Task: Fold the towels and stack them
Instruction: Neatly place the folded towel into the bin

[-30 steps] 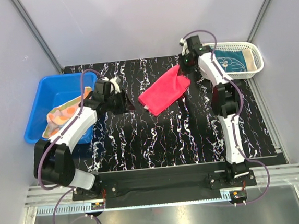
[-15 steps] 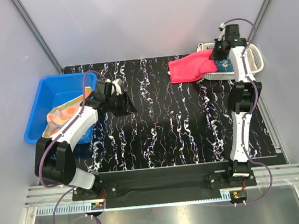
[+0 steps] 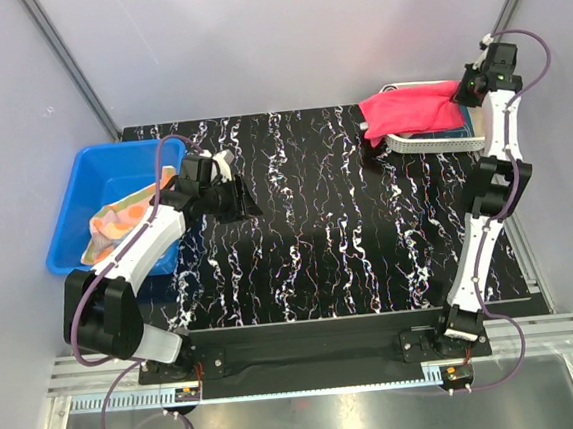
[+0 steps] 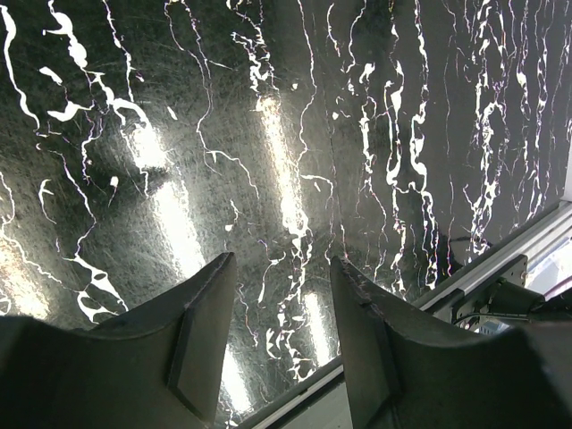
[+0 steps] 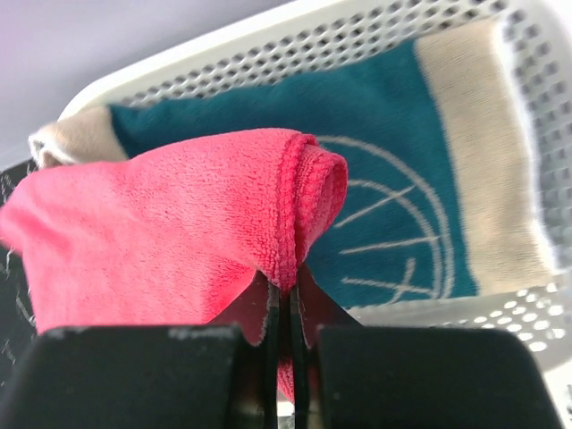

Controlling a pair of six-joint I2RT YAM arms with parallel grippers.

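Observation:
My right gripper (image 3: 462,92) (image 5: 284,284) is shut on the folded pink-red towel (image 3: 410,111) (image 5: 170,223). It holds the towel over the white basket (image 3: 441,143) (image 5: 268,49) at the back right. A folded teal towel (image 5: 393,170) with white lines and a beige edge lies flat in that basket, under the pink-red one. The orange-peach towel (image 3: 118,216) lies crumpled in the blue bin (image 3: 88,182) on the left. Beside that bin, low over the black mat, my left gripper (image 3: 243,196) (image 4: 284,295) is open with nothing between its fingers.
A black mat (image 3: 318,232) (image 4: 268,134) with white marbling covers the table. Grey walls close in the sides and back. The metal frame rail (image 4: 500,268) shows past the mat's edge in the left wrist view.
My right arm has swung from the mat's middle back and right, carrying the pink-red towel over the basket. The left arm has stayed in place, its jaws widening slightly.

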